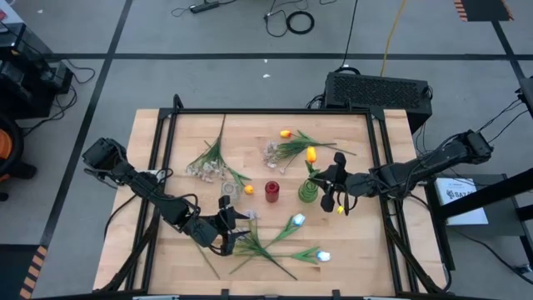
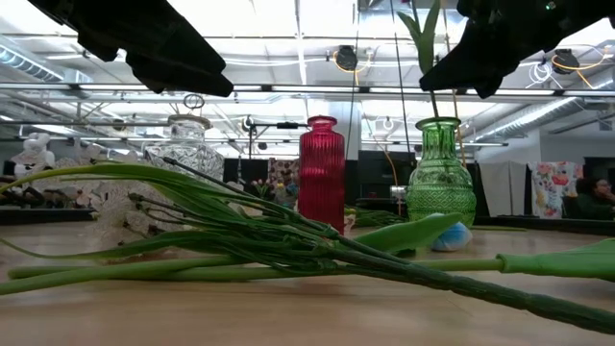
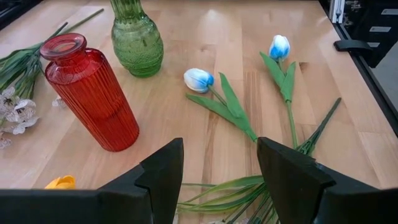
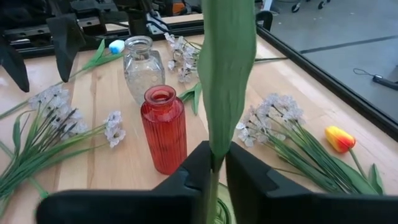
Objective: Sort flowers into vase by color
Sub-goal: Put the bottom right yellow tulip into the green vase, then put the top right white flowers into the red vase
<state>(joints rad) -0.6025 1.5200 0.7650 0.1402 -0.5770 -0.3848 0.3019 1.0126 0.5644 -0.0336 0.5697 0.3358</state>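
Right gripper grips a tulip stem over the green vase; release only once the stem is seated; left gripper open above table stems.

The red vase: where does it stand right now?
In the high view the red vase stands mid-table, between the clear vase on its left and the green vase on its right.

A robotics lab: a framed wooden bench on taped concrete floor, cables at twelve o'clock, exposed ceiling ducts.

A black case sits beyond the wooden table.
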